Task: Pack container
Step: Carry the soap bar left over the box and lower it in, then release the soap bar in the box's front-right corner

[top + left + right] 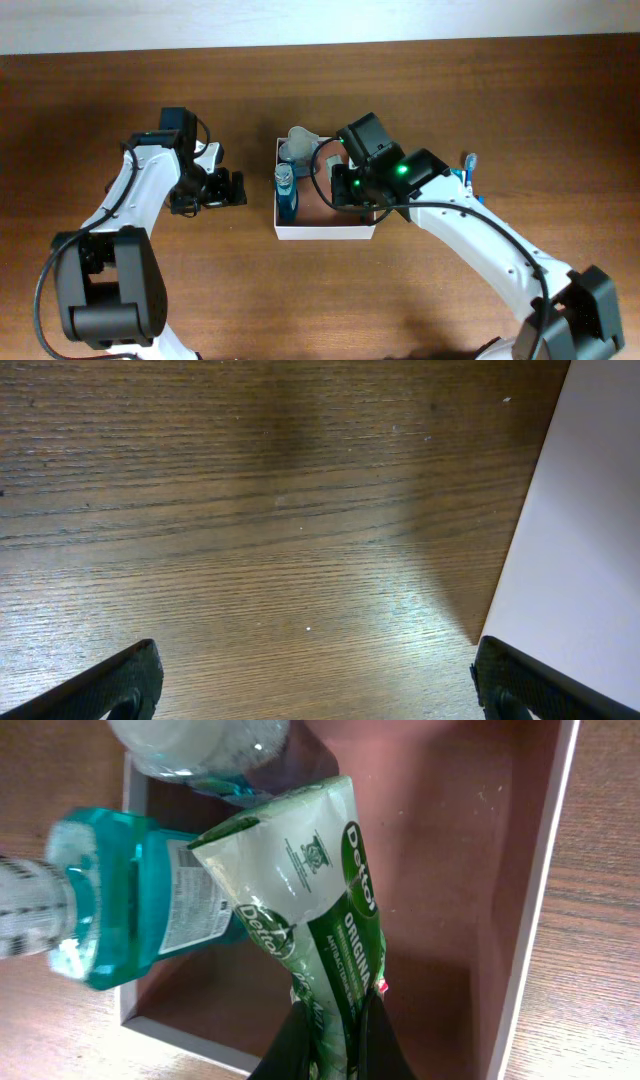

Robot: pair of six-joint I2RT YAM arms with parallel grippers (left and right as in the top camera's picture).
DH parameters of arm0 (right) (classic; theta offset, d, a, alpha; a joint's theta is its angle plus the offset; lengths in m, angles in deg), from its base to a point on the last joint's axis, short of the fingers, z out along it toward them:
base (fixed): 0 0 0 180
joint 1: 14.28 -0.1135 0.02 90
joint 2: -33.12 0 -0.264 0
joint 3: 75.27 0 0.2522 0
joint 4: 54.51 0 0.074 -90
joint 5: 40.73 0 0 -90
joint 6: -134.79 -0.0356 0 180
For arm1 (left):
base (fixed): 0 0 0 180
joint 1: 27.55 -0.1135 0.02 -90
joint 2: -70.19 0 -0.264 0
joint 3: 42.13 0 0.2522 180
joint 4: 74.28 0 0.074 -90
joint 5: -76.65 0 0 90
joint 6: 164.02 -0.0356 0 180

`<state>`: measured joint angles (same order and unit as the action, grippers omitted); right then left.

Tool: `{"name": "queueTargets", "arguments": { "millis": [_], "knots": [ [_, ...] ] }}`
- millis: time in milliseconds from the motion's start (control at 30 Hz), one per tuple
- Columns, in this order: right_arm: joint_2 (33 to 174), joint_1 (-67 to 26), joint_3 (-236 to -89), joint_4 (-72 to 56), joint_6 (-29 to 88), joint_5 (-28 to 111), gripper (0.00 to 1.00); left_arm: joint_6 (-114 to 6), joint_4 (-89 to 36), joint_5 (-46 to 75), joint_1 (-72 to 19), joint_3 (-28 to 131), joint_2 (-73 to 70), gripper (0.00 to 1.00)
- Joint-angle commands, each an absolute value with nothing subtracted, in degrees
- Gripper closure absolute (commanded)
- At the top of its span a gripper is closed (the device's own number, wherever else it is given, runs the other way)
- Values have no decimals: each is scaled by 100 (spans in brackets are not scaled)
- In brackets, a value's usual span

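Looks like a robotics lab bench, not a home: bare dark wood-grain counter (90,90) filling the frame, pale strip (300,20) along the top edge, two white-and-black arms (140,195) (480,240) rooted at the lower corners, a container (325,232) of toiletries (286,195) at centre, Dettol pouch (310,890) included.

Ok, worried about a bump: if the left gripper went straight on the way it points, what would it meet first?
Likely the bare table top, close below the open left gripper; the white outer wall of the container is off to the side. Depth is unclear.
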<state>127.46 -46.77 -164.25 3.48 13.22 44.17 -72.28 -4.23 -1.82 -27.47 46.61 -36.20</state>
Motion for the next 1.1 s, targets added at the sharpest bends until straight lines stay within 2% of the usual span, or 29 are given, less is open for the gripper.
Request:
{"name": "queueTargets", "arguments": {
  "millis": [0,500,600,700,767,1067],
  "knots": [
    [12899,-4739,-16607,269,1230,4367,96,-7213,-419,-184,-2771,4639,-3596,1],
    [13485,-4800,-16585,94,1127,4323,95,-7213,-419,-184,-2771,4639,-3596,1],
    [13485,-4809,-16585,55,1127,4321,82,-7213,-419,-184,-2771,4639,-3596,1],
    [13485,-4806,-16585,55,1130,4323,63,-7213,-419,-184,-2771,4639,-3596,1],
    [13485,-4806,-16585,57,1130,4321,57,-7213,-419,-184,-2771,4639,-3596,1],
    [13096,-4795,-16760,164,1462,4332,52,-7213,-419,-184,-2771,4639,-3596,0]
  ]
}}
